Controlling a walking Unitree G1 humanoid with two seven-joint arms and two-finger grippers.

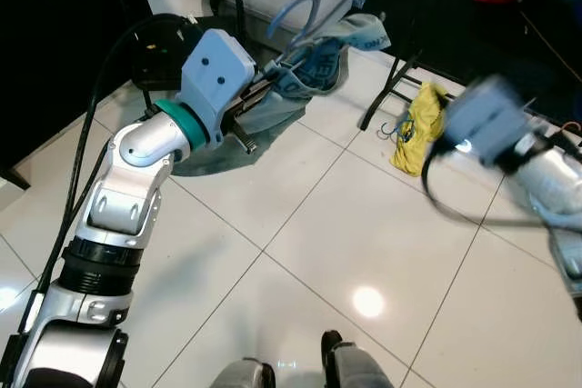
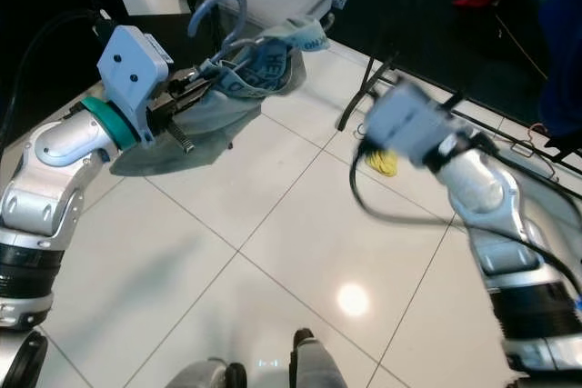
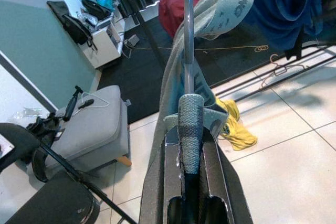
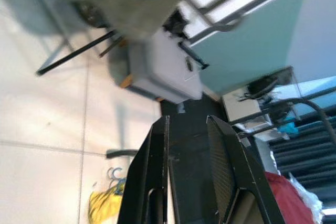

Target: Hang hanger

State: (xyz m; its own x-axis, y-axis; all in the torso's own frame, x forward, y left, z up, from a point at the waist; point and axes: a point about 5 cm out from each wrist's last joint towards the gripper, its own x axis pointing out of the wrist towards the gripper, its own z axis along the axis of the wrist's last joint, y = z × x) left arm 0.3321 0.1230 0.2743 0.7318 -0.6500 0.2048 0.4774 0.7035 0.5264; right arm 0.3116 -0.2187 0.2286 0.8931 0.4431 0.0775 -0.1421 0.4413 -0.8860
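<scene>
Grey cloth (image 1: pixel 273 102) hangs on the hanger (image 1: pixel 305 15), and the left gripper (image 3: pixel 190 145) pinches tight on it, high over the floor (image 1: pixel 300 243). Right gripper (image 4: pixel 189 145) is open, holding nothing. I think carrying comes now; next, hook it over a rail.

Left gripper (image 3: pixel 190 156) clamped on the grey wrapped end of a hanger (image 3: pixel 189 51), black fingers (image 3: pixel 220 182) snug either side. Grey-teal garment (image 3: pixel 210 24) with printed lettering draped over the hanger, touching it. Beyond the hanger: yellow cloth (image 3: pixel 237 129) lying on white tile, red cloth (image 3: pixel 176 3) and blue cloth (image 3: pixel 273 3) further back. Off to one side of the hanger: grey ottoman (image 3: pixel 94 124) with black items on top, black folding chair (image 3: pixel 52 198) just beside that, white cabinet (image 3: pixel 105 40) against a teal wall.
</scene>
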